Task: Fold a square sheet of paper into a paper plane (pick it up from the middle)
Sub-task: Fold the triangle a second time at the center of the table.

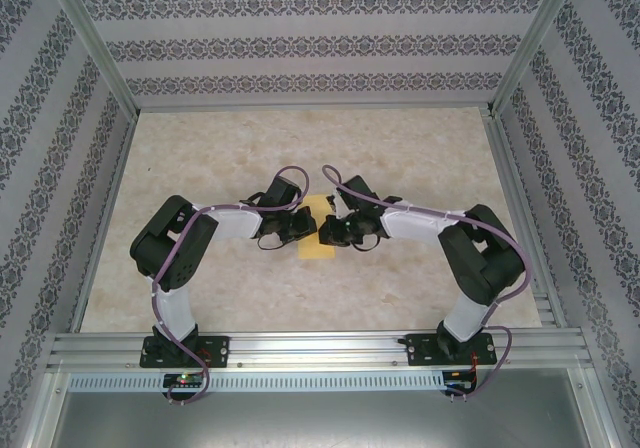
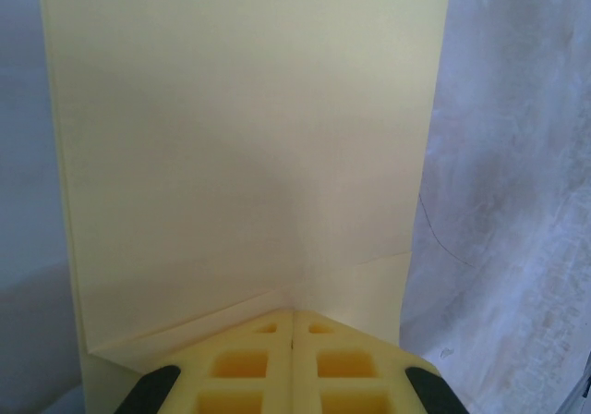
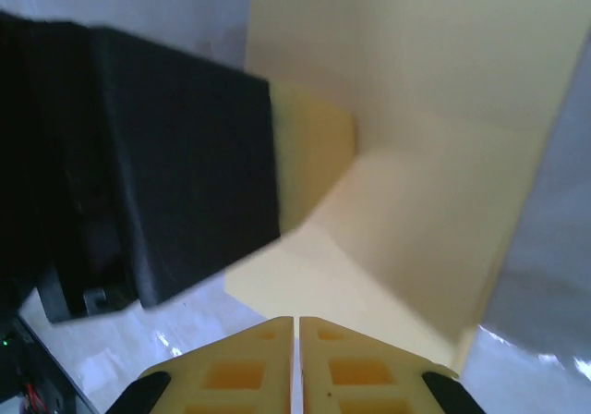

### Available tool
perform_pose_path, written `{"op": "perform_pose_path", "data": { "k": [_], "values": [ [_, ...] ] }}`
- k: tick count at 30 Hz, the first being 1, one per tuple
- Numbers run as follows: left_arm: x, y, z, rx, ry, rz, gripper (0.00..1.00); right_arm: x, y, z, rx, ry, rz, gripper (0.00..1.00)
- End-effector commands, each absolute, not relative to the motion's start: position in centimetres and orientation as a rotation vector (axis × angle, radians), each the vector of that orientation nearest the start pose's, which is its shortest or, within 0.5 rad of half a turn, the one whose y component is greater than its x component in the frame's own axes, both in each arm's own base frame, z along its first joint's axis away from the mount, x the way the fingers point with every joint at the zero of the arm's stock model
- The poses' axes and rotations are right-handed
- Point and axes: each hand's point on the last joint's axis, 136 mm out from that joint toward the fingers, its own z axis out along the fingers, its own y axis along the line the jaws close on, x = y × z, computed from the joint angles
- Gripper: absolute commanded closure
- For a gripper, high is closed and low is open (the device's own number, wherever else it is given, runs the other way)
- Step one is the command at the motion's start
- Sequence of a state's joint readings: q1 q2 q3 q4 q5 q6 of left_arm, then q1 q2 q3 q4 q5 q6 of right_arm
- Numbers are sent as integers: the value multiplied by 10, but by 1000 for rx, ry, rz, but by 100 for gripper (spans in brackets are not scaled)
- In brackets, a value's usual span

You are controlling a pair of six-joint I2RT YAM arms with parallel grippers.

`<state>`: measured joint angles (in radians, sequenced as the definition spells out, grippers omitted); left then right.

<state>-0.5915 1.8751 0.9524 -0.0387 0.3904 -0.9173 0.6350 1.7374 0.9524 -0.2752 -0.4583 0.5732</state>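
Patterned wallpaper closes off three sides of a pale marbled table, with aluminium rails along its edges. At the left, the left arm has its elbow close to the table's left edge and reaches inward. The left gripper sits at mid-table, its pads pressed together. In the left wrist view, the closed tips meet the near edge of the sheet of paper, where two creased flaps slant in toward them. Whether they pinch the paper cannot be told.

The yellow sheet lies between the two grippers as a narrow upright strip, its long edges straight. The right gripper is just beside it and is slightly open. From the right wrist, its tips hover before the paper and face the left gripper's finger. The right arm bends near the right rail — bare table lies open behind both grippers, toward the far wall.
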Motion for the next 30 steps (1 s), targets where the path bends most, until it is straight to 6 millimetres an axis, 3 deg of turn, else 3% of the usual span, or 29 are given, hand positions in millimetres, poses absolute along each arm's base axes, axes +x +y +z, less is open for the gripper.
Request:
{"op": "perform_pose_path", "data": {
  "k": [1, 6, 10, 20, 24, 30],
  "values": [
    [277, -254, -51, -369, 3010, -680, 95, 271, 297, 29, -294, 2854, 922, 90],
    [277, -254, -51, -372, 3010, -679, 95, 273, 292, 17, -293, 2887, 876, 91],
    [275, -251, -53, -382, 3016, -655, 95, 264, 280, 4, -287, 2935, 836, 91],
    [273, -248, -55, -386, 3016, -637, 95, 210, 234, -20, -209, 3026, 816, 92],
    [276, -252, -52, -378, 3010, -662, 95, 217, 237, -1, -219, 2965, 847, 92],
    [278, -255, -47, -367, 3001, -683, 95, 257, 269, 49, -268, 2805, 943, 91]
  ]
}}
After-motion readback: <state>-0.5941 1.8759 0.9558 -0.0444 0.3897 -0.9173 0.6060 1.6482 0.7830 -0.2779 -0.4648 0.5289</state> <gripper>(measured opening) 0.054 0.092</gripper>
